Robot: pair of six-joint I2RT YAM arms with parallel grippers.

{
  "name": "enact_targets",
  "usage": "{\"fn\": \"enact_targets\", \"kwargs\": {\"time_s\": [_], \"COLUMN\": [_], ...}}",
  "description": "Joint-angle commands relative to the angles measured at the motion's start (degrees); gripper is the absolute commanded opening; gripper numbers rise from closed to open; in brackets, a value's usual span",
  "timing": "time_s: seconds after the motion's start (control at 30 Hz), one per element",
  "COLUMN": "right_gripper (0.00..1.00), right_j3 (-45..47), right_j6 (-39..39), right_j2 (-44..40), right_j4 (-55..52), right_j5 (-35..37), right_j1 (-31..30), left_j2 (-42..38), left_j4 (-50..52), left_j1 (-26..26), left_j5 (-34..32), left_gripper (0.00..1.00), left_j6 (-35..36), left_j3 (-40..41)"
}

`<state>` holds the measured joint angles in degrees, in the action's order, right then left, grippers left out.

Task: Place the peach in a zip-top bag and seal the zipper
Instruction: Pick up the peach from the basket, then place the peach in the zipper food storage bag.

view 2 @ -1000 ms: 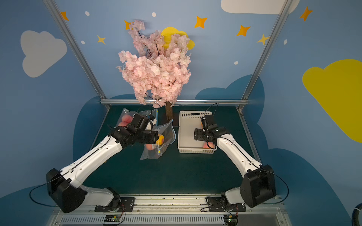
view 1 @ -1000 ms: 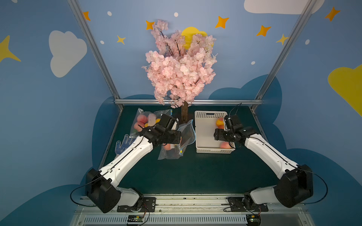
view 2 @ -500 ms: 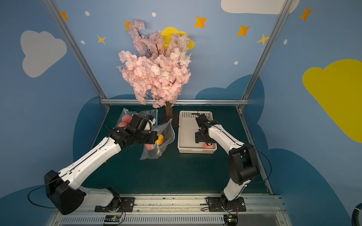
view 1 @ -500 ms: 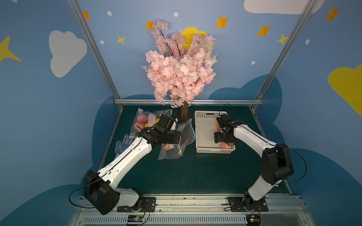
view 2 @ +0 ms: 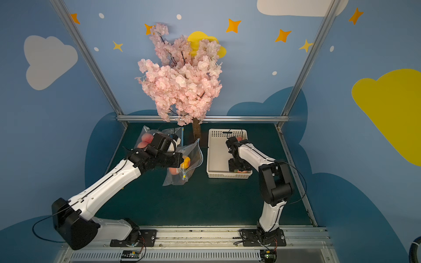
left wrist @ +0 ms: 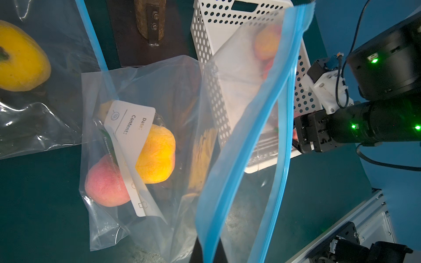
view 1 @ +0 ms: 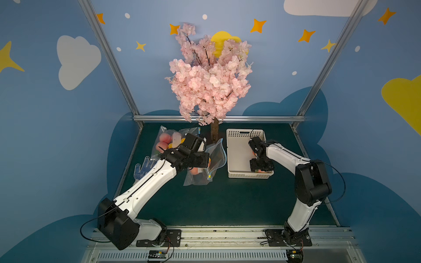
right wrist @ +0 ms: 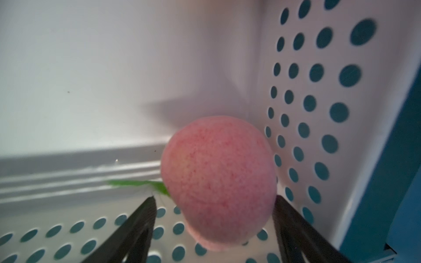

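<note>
peach [right wrist: 218, 182] within spread right hand [right wrist: 214, 199], clear only in right wrist view

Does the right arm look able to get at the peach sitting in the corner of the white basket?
Probably yes. The right gripper straddles the peach with jaws open, and nothing lies on top. The basket wall sits close beside one finger, so room there is tight.

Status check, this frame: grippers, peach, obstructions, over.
Left gripper shut on zip-top bag, mouth open. Right gripper open, fingers straddling peach. White basket wall close beside it.
</note>
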<state>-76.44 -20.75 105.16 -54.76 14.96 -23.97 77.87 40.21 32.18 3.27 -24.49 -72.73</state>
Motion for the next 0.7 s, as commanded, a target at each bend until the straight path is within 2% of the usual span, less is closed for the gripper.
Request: {"fn": "enact_targets", "kwargs": {"time_s": [0.0, 0.13, 0.3, 0.4, 0.5, 0.57, 0.67], "right_gripper": [0.69, 0.52, 0.49, 0.49, 0.49, 0.49, 0.49], "right_j3": [-0.11, -0.55, -1.48, -1.66, -1.87, -1.52, 0.21], "right_j6": [-0.6, -0.47, 0.73, 2.63, 5.36, 4.97, 2.21], "right_j2": [1.31, -0.13, -6.05, -11.37, -16.47, -19.71, -23.68], "right_j4": [-1.05, -0.24, 1.5, 4.23, 8.09, 12.12, 20.05], "right_j5": [-1.19, -1.77, -5.83, -14.01, -26.11, -34.29, -41.34], "right_j1": [0.24, 0.35, 0.39, 0.24, -0.31, -1.22, -4.33], "left_j2": [-0.96, -1.05, -0.96, -0.77, -0.69, -0.61, -0.52], "left_j4": [-0.39, -0.39, -0.57, -0.81, -0.98, -1.09, -1.09], "left_j1": [-0.37, -0.46, -0.7, -0.72, -0.72, -0.72, -0.72], "left_j5": [0.86, 0.95, 1.48, 2.08, 2.68, 3.12, 3.65], "left_gripper": [0.03, 0.03, 0.03, 0.03, 0.03, 0.03, 0.03], "left_j6": [-0.12, 0.01, 0.01, -0.03, -0.15, -0.27, -0.38], "left_j3": [0.31, 0.31, 0.15, 0.05, -0.31, -0.56, -1.04]}}
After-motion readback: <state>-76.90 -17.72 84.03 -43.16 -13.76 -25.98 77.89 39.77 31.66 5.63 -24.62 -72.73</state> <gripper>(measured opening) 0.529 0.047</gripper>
